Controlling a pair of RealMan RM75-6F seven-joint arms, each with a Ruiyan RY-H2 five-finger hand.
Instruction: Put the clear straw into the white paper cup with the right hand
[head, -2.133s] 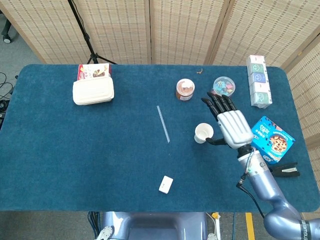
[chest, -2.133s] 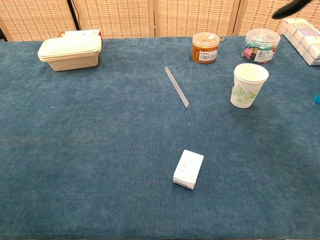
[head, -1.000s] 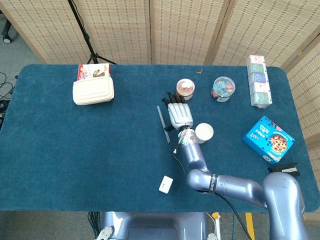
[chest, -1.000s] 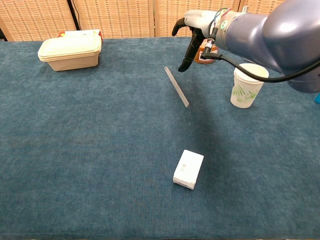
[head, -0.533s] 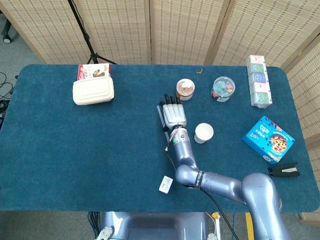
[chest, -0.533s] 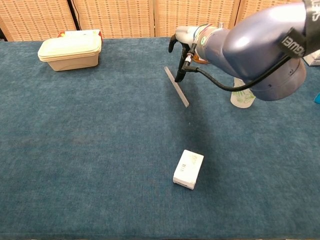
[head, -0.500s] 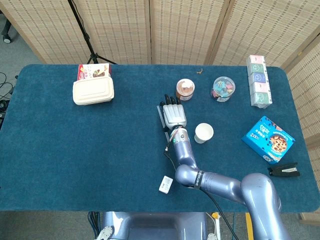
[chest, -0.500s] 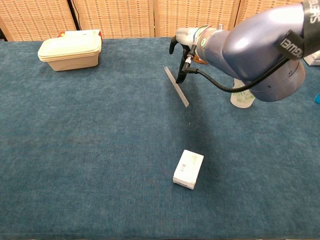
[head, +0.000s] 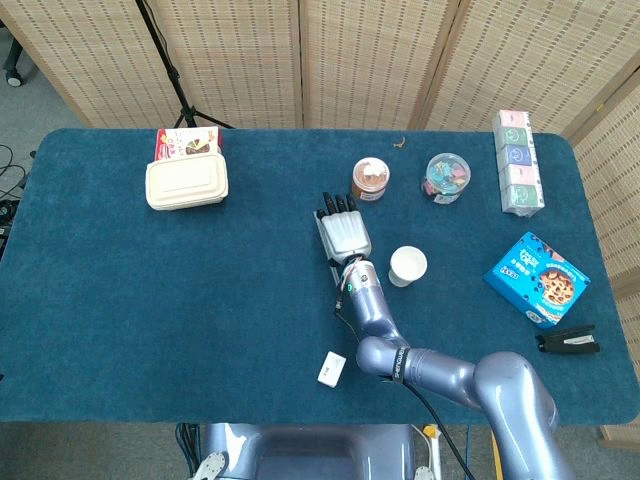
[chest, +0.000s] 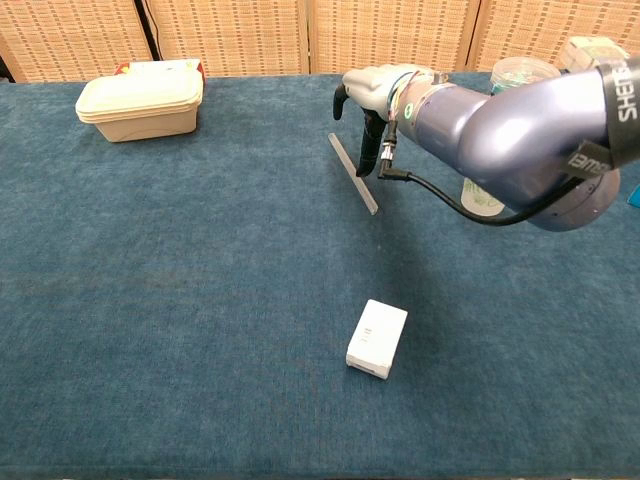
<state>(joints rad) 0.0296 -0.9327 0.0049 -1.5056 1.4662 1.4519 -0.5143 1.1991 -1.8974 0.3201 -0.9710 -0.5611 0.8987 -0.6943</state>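
The right hand hangs over the straw, which lies flat on the tabletop at nine o'clock from the paper cup. Its fingers point down, spread and empty, seemingly to pinch the straw.

The right hand has a pale silver-white back plate, ribbed along its length, and black fingers that taper to dark tips. In the chest view the same hand shows a smooth off-white shell above the black fingers. Behind it sits a short wrist collar with a small green mark and a touch of red. A thin black cable runs from the wrist and loops along the forearm. The arm itself is glossy metallic blue-grey, built of rounded, bulbous segments. A black band with white lettering rings one segment near the elbow.
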